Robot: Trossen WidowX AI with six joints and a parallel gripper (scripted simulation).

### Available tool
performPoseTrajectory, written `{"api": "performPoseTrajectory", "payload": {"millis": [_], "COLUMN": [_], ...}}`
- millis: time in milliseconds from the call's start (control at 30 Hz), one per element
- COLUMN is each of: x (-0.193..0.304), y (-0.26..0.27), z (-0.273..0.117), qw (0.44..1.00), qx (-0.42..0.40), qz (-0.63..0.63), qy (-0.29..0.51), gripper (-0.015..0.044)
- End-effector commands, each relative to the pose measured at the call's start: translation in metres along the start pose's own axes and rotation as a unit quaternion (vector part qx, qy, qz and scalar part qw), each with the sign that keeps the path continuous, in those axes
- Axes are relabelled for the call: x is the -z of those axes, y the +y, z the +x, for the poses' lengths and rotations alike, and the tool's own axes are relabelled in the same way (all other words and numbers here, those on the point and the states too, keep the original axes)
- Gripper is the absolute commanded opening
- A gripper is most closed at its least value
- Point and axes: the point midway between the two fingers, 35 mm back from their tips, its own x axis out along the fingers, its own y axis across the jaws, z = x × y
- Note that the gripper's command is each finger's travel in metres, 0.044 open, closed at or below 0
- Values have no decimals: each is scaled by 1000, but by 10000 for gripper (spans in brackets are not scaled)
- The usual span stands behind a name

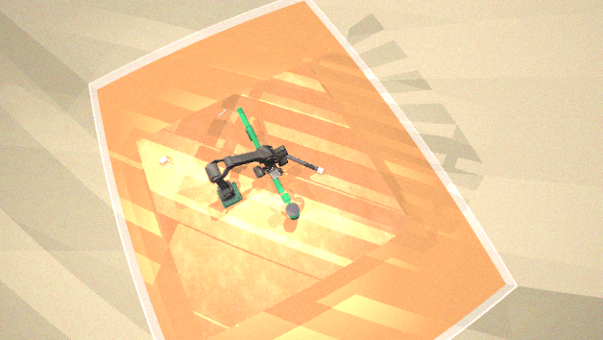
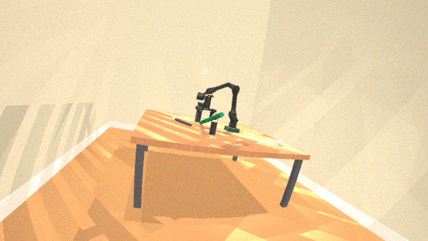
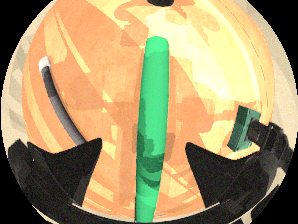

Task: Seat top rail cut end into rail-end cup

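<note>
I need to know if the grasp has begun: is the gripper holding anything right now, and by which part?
Nothing is held. The black parallel-jaw gripper is open, its fingers either side of the long green rail.

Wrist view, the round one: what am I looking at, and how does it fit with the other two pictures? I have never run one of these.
The round picture comes from a camera on the arm's wrist, looking down past the jaws. The two dark wedges at the bottom are its fingers. They stand wide open on either side of the green rail and hold nothing. The top view looks straight down on the scene, and the exterior view shows the table from across the room. The machine is one black arm on a green base. The rail runs toward a dark post. Also on the table are a dark rod with a white tip and a small white object.
</note>
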Motion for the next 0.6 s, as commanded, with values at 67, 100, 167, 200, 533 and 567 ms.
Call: {"api": "performPoseTrajectory", "payload": {"millis": [67,100,167,200,533,567], "x": [0,0,0,0,0,0], "y": [-1,-1,-1,-1,-2,-2], "z": [11,12,16,17,34,35], "qw": [1000,1000,1000,1000,1000,1000], "qx": [3,3,3,3,3,3], "qz": [2,2,2,2,2,2], "qy": [-1,-1,-1,-1,-1,-1], "gripper": [440,440,440,440,440,440]}}
